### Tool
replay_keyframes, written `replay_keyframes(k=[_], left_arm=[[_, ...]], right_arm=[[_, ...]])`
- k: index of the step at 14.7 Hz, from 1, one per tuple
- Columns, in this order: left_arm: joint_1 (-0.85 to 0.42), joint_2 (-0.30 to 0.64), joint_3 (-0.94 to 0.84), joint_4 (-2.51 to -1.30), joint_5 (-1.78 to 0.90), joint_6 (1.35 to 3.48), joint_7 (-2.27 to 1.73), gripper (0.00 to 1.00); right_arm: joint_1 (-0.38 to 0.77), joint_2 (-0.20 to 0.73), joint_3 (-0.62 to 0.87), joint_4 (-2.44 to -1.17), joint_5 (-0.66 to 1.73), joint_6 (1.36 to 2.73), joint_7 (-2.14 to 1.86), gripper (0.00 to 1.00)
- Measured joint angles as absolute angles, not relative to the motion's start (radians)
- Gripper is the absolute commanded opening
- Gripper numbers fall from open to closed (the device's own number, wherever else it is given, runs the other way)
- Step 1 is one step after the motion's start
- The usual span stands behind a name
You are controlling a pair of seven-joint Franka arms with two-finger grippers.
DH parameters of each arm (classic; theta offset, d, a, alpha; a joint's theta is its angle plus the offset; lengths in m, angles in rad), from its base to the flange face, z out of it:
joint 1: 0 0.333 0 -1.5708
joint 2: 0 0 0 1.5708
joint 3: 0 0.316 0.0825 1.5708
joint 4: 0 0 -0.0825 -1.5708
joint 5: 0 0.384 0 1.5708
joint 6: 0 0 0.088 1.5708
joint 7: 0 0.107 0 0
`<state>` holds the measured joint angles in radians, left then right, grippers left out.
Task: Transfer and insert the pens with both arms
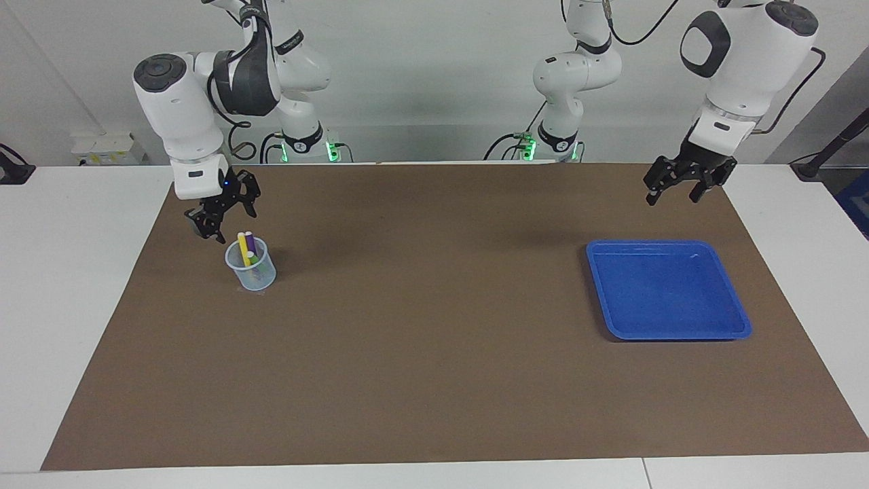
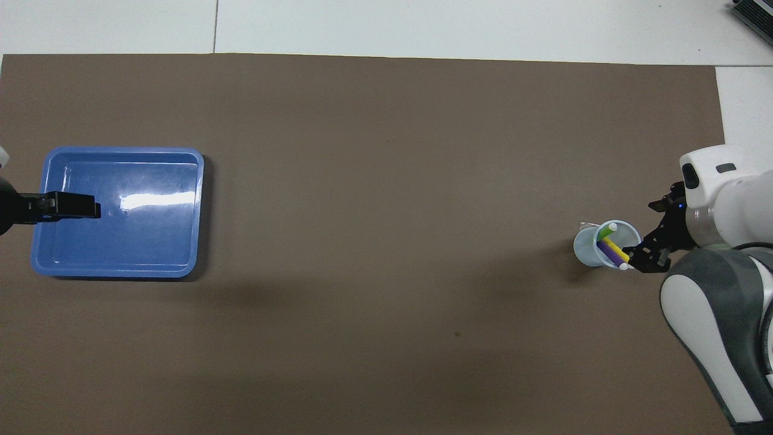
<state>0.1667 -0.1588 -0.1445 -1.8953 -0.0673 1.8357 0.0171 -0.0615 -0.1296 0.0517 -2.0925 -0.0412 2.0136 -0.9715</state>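
A clear plastic cup (image 1: pixel 252 273) (image 2: pixel 589 249) stands on the brown mat toward the right arm's end. In it lean the yellow pen (image 1: pixel 242 246) (image 2: pixel 612 247), the purple pen (image 1: pixel 250 240) (image 2: pixel 609 254) and the green pen (image 1: pixel 250 257) (image 2: pixel 606 231), pale ends up. My right gripper (image 1: pixel 227 224) (image 2: pixel 651 234) hangs open just above and beside the cup's rim, holding nothing. My left gripper (image 1: pixel 672 198) (image 2: pixel 87 206) is open and empty, raised above the blue tray (image 1: pixel 669 292) (image 2: pixel 139 235).
The blue tray is empty and lies toward the left arm's end of the mat (image 1: pixel 434 339). White table surface borders the mat on all sides but the robots' side.
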Motion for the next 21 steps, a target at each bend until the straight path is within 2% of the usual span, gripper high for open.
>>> replay_keyframes(k=[2,8,11,15,18,21], left_arm=[[0.142,-0.153,-0.128,-1.842,-0.065,1.782,0.017,1.00],[-0.057,-0.140,0.039,-1.689,-0.025,1.623,0.017,1.00],[-0.073,-0.116,0.041,-1.641,-0.022,1.598,0.017,1.00],[-0.078,-0.101,0.038,-1.634,-0.022,1.599,0.017,1.00],[-0.078,-0.094,0.041,-1.637,-0.022,1.610,0.017,1.00],[-0.078,-0.088,0.042,-1.637,-0.022,1.611,0.017,1.00]], right_arm=[[-0.061,-0.130,0.054,-2.084,-0.041,2.018,-0.970,1.00],[-0.035,-0.138,0.071,-2.057,-0.041,2.003,-0.964,1.00],[-0.026,-0.136,0.071,-2.009,-0.041,1.924,-0.811,1.00],[0.027,-0.099,0.073,-1.892,-0.031,1.812,-0.605,1.00],[0.042,-0.029,0.073,-1.782,0.002,1.778,-0.511,1.00],[0.043,0.001,0.072,-1.750,0.008,1.769,-0.483,1.00]])
